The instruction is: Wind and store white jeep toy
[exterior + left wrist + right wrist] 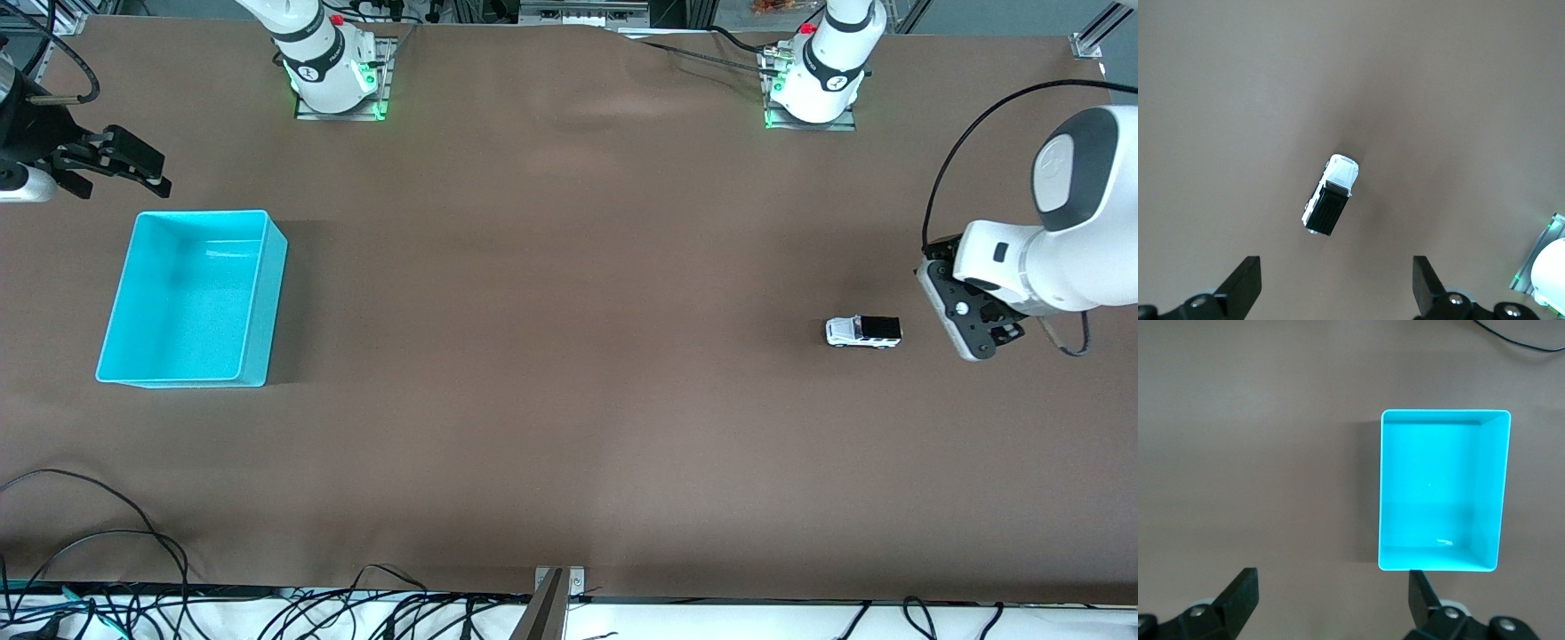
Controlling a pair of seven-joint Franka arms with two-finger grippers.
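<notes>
Toward the left arm's end, the white jeep toy (pixel 862 332) lies lengthwise along the table, both pincers wide open and empty.

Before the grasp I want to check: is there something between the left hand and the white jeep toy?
Nothing visible. The open left hand hangs near the white jeep toy, only bare table between them.

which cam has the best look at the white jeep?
Left wrist view: the white jeep toy sits mid-frame, seen from above, unblocked. Front view shows it tiny on the table. Right wrist view misses it.
</notes>
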